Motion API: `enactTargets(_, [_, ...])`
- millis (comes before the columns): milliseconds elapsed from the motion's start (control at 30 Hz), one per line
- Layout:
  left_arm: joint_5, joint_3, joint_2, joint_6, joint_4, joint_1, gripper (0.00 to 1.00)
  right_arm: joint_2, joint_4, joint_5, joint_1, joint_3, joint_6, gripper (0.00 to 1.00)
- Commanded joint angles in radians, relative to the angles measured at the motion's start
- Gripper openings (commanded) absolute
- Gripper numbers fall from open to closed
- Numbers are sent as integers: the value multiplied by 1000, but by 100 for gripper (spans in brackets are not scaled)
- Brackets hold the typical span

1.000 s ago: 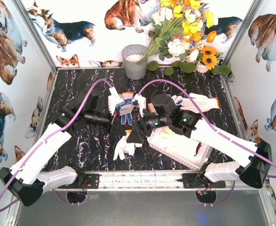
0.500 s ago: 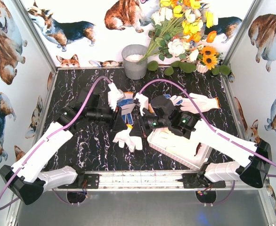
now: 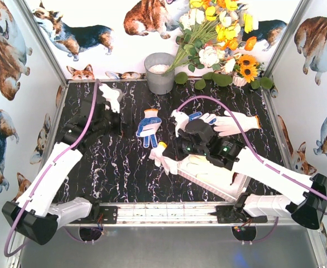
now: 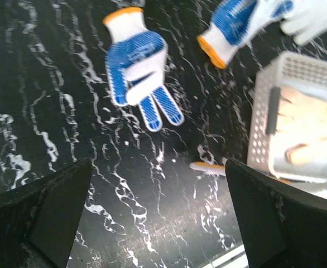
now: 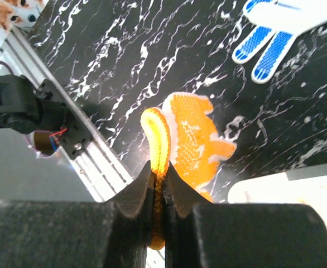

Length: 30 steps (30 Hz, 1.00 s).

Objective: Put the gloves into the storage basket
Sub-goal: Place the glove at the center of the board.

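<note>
My right gripper (image 5: 159, 184) is shut on the orange cuff of a glove with an orange palm (image 5: 194, 145), which hangs from the right gripper (image 3: 171, 154) at the near-left corner of the storage basket (image 3: 211, 184). Pale gloves lie inside the basket (image 4: 261, 117). A blue-dotted glove (image 3: 148, 127) lies flat mid-table, and the left wrist view shows that same glove (image 4: 135, 61). My left gripper (image 3: 116, 124) is open at the far left; the left gripper (image 4: 158, 223) has only bare table between its fingers. More gloves (image 3: 236, 121) lie behind the basket.
A grey metal bucket (image 3: 159, 72) stands at the back centre beside a bunch of artificial flowers (image 3: 219, 44). A metal rail (image 3: 163, 212) runs along the near edge between the arm bases. Corgi-print walls close in the table on three sides.
My left gripper opened, let go of the orange-palmed glove and drew back to the far left. My right gripper shut on the orange-palmed glove and carried it rightwards to the basket's corner.
</note>
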Motion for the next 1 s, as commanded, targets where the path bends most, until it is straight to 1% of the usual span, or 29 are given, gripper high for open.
enactTargets(0, [-152, 1, -13, -63, 81, 45, 100, 36, 93, 29, 2, 101, -159, 0])
enactTargets(100, [-269, -26, -52, -88, 92, 57, 100, 122, 104, -29, 14, 146, -235, 0])
enactTargets(200, [-336, -69, -106, -93, 92, 65, 100, 207, 155, -39, 61, 129, -268, 0])
enactTargets(300, [-374, -113, -155, -91, 75, 70, 100, 306, 204, -16, 147, 97, -298, 0])
enactTargets(467, [-434, -159, -208, -86, 22, 77, 100, 458, 220, -41, 290, 97, -294, 0])
enactTargets(633, [-446, -171, -229, -73, 3, 84, 100, 517, 209, -33, 348, 99, -281, 0])
enactTargets(800, [-454, -185, -231, -78, 23, 87, 100, 554, 208, 69, 358, 93, -302, 0])
enactTargets(867, [-450, -188, -233, -86, 30, 89, 100, 570, 206, 137, 357, 111, -319, 0])
enactTargets(967, [-450, -189, -237, -88, 35, 91, 100, 583, 200, 197, 356, 144, -350, 0])
